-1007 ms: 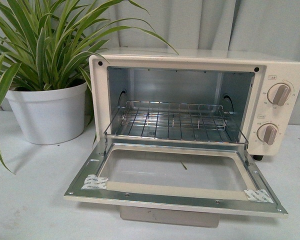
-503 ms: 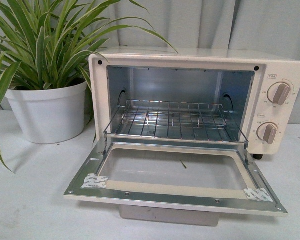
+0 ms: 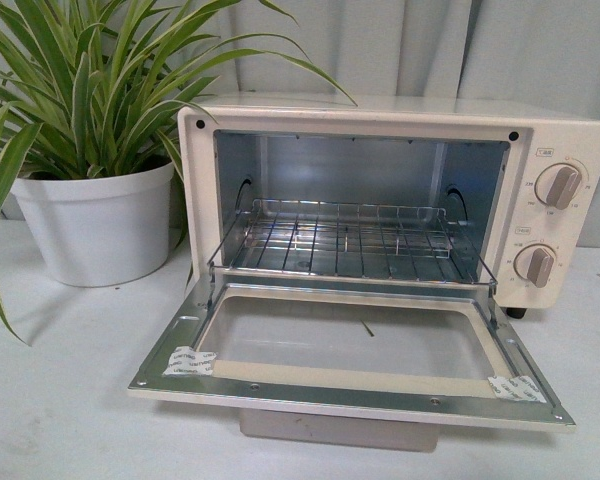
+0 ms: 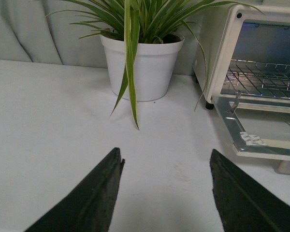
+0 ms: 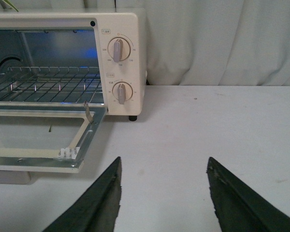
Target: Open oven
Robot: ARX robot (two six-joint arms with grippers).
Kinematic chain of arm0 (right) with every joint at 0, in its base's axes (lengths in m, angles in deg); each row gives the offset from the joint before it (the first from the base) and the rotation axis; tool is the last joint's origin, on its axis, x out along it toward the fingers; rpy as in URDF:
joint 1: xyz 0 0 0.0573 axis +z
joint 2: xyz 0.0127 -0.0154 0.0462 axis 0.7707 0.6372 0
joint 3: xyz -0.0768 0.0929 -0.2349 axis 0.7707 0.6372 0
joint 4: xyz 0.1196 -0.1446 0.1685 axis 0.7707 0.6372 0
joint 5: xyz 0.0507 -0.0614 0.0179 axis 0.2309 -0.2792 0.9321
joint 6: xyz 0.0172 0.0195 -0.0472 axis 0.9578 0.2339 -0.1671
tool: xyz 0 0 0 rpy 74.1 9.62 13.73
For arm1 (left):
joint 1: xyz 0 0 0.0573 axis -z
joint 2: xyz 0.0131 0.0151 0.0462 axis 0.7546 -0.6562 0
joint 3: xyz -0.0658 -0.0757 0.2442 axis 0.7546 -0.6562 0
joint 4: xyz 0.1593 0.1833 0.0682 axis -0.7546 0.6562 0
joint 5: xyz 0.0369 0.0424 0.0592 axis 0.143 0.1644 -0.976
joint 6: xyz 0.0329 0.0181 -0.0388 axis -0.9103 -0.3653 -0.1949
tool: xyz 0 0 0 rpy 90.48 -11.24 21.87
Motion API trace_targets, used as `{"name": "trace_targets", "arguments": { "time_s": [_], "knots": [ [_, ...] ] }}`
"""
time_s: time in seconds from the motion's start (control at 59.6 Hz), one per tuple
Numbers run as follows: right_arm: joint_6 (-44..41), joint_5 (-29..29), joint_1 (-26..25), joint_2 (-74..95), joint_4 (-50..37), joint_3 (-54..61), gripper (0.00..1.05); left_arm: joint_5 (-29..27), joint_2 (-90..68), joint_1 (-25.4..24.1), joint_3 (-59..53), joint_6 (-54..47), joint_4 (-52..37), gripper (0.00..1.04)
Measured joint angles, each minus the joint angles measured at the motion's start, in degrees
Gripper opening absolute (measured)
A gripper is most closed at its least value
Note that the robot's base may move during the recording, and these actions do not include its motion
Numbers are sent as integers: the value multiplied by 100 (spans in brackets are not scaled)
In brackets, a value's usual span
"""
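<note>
The oven (image 3: pixel 395 190) door (image 3: pixel 352 350) lies fully lowered — rigid, hinged, glass-paned; likely grasped by its bar handle (image 3: pixel 335 430); left gripper (image 4: pixel 166 166) and right gripper (image 5: pixel 163 166) both spread, empty.

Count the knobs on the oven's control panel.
2. Both sit on the oven's right-hand panel, stacked: the upper knob near the top, the lower knob directly beneath it. None appear hidden.

Cream-white boxy toaster oven (image 3: pixel 395 200) sat on the pale surface (image 3: pixel 60 390), door (image 3: pixel 352 355) dropped flat in front, wire rack (image 3: pixel 345 240) inside; white potted plant (image 3: pixel 92 220) just left.
</note>
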Motion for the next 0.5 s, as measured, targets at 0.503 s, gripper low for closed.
{"name": "trace_targets", "arguments": {
  "time_s": [0.503],
  "knots": [
    [2,0,0,0,0,0,95,0,0,0,0,-7,0,98]
  ]
}}
